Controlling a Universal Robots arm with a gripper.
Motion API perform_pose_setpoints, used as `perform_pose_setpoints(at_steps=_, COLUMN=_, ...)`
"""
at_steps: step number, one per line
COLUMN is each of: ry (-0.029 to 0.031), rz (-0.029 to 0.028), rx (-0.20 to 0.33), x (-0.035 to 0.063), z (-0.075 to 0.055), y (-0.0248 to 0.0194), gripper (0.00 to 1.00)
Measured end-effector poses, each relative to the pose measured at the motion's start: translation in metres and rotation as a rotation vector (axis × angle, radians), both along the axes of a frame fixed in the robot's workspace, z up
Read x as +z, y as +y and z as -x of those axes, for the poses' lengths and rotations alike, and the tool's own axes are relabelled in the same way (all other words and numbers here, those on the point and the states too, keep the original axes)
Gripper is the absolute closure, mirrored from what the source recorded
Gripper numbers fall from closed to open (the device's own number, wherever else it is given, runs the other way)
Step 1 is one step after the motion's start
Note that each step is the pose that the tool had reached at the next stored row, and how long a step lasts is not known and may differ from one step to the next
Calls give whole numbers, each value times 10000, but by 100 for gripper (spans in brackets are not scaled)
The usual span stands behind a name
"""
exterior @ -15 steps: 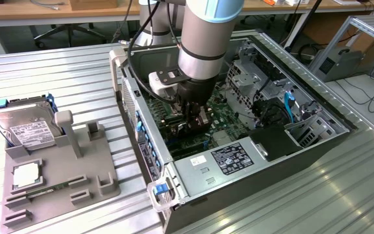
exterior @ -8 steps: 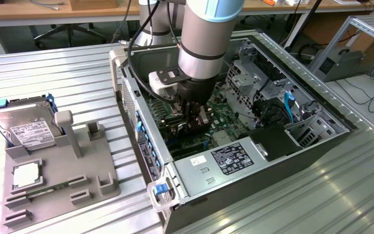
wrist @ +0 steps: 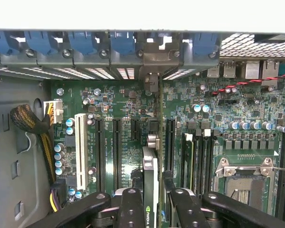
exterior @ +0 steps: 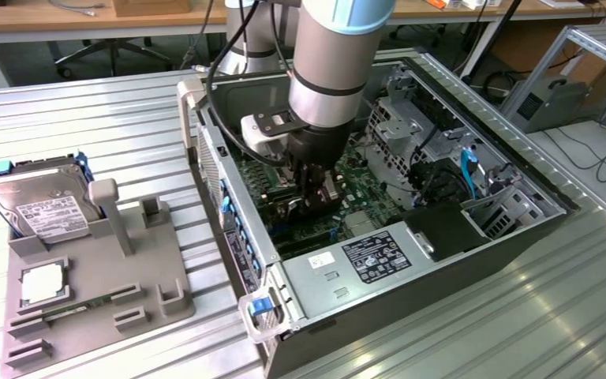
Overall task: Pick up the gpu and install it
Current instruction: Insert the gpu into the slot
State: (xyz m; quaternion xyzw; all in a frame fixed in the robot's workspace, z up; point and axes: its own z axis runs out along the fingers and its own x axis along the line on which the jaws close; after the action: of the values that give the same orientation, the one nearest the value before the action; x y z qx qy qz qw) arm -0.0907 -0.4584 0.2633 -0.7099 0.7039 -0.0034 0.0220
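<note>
My gripper point(exterior: 314, 180) is down inside the open computer case point(exterior: 387, 264), over the green motherboard point(wrist: 228, 118). It is shut on the gpu point(wrist: 150, 173), a thin dark card seen edge-on, with a black finger point(wrist: 132, 209) on one side and another on the other side. The card stands upright along the row of black expansion slots point(wrist: 116, 152). Its pale metal bracket point(wrist: 152, 71) reaches the rear wall of the case under the blue clips. In the exterior view the gpu point(exterior: 308, 205) shows as a dark strip just under the gripper.
A silver hard drive point(exterior: 40, 201) with a white label leans in a grey fixture point(exterior: 124, 292) at the exterior view's left, on the ribbed metal table. Inside the case are a white slot point(wrist: 80, 147), a cable bundle point(wrist: 31, 121), the CPU socket point(wrist: 244, 178) and drive cages point(exterior: 409, 126).
</note>
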Motion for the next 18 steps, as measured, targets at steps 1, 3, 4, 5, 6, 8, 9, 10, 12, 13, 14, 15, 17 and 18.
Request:
perform_pose_setpoints(at_steps=1, ry=-1, rz=0, rx=0, x=-5, z=0, y=0, gripper=73)
perform_pose_setpoints(at_steps=3, ry=-1, rz=2, rx=0, x=-17, z=0, y=0, gripper=73)
perform_pose_setpoints(at_steps=4, ry=-2, rz=0, rx=0, x=-19, z=0, y=0, gripper=73)
perform_pose_setpoints(at_steps=5, ry=-3, rz=-2, rx=0, x=-20, z=0, y=0, gripper=73)
perform_pose_setpoints(at_steps=6, ry=-8, rz=-10, rx=1, x=-23, z=-1, y=1, gripper=73)
perform_pose_setpoints(at_steps=8, ry=-5, rz=-6, rx=1, x=-23, z=-1, y=0, gripper=73)
perform_pose_setpoints(at_steps=9, ry=-2, rz=-2, rx=1, x=-23, z=0, y=0, gripper=73)
perform_pose_setpoints(at_steps=10, ry=-2, rz=-1, rx=0, x=-23, z=0, y=0, gripper=73)
perform_pose_setpoints(at_steps=12, ry=-2, rz=-2, rx=0, x=-23, z=0, y=0, gripper=73)
perform_pose_setpoints(at_steps=13, ry=-2, rz=-1, rx=0, x=-23, z=0, y=0, gripper=73)
perform_pose_setpoints(at_steps=14, ry=-3, rz=-2, rx=0, x=-24, z=1, y=0, gripper=73)
perform_pose_setpoints(at_steps=15, ry=-7, rz=-2, rx=0, x=-27, z=2, y=0, gripper=73)
perform_pose_setpoints(at_steps=17, ry=-12, rz=-3, rx=1, x=-30, z=5, y=0, gripper=73)
perform_pose_setpoints(at_steps=18, ry=-12, rz=-3, rx=1, x=-30, z=6, y=0, gripper=73)
